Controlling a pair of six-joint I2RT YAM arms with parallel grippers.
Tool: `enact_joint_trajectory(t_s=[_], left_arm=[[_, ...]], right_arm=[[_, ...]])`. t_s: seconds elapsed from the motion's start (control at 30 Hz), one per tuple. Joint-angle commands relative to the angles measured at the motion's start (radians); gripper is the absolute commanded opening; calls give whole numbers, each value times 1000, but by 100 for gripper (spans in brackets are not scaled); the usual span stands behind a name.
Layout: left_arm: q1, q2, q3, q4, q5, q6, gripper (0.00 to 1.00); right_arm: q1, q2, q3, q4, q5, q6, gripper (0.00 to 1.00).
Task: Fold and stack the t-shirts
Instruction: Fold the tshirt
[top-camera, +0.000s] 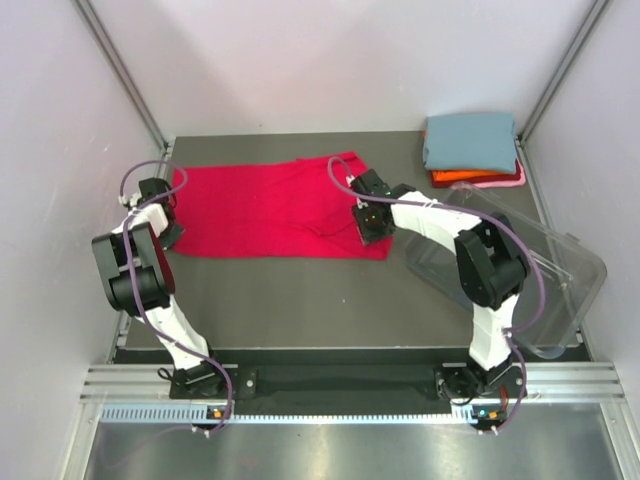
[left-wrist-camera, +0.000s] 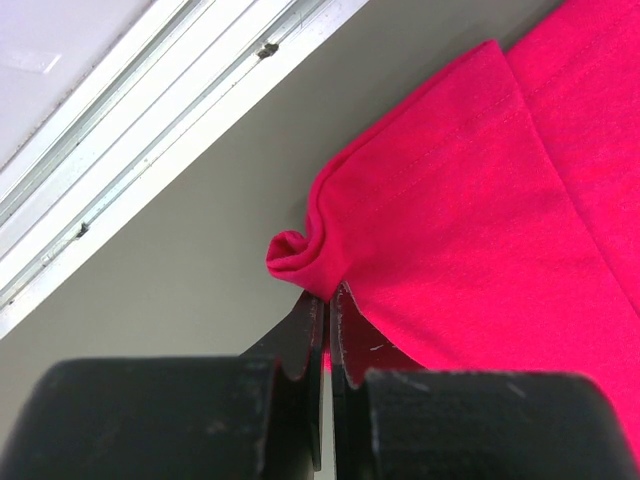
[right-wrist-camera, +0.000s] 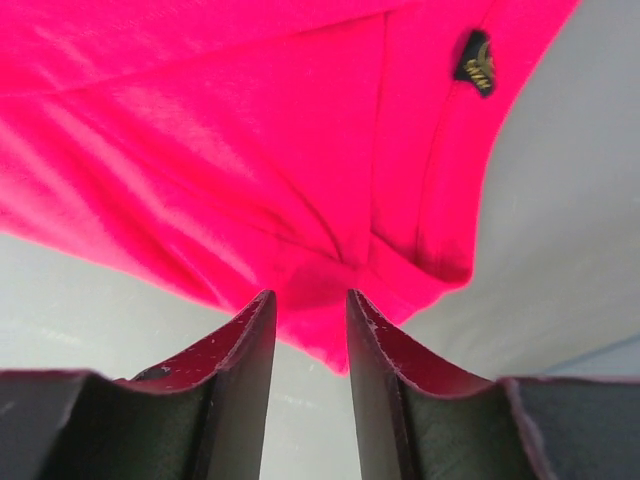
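The crimson red t-shirt (top-camera: 265, 210) lies spread flat across the back half of the table. My left gripper (top-camera: 168, 237) sits at its near left corner. In the left wrist view the jaws (left-wrist-camera: 328, 293) are shut on the shirt's edge (left-wrist-camera: 470, 200), just below a small curled corner. At the shirt's near right corner, by the collar label, my right gripper (top-camera: 368, 238) is open. Its fingers (right-wrist-camera: 310, 295) stand apart over the cloth's tip (right-wrist-camera: 220, 150), holding nothing. A folded stack stands at the back right: blue-grey t-shirt (top-camera: 470, 140) on top, orange (top-camera: 458, 178) and pale pink (top-camera: 512, 182) edges showing beneath.
A clear plastic tub (top-camera: 545, 285) lies tilted at the right, close beside my right arm. Grey walls and metal posts close in the back and sides. An aluminium rail (left-wrist-camera: 150, 90) runs along the table's left edge near my left gripper.
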Motion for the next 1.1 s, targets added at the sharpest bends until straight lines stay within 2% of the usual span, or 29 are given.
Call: enact_joint_trajectory(t_s=[0.0, 0.03, 0.1, 0.4, 0.67, 1.07], left_arm=[[5, -1, 37, 32, -20, 21, 0], [5, 5, 44, 27, -23, 21, 0], [5, 25, 65, 24, -33, 31, 0], [7, 79, 130, 6, -49, 50, 0], [4, 72, 113, 16, -48, 51, 0], [4, 68, 116, 21, -43, 45, 0]], right_arm=[[-16, -103, 4, -1, -33, 30, 34], [-20, -109, 4, 0, -47, 32, 29], [-30, -111, 2, -3, -68, 32, 27], [-58, -84, -38, 11, -114, -3, 31], [-75, -74, -78, 45, -192, -5, 33], [-105, -37, -121, 83, -245, -5, 29]])
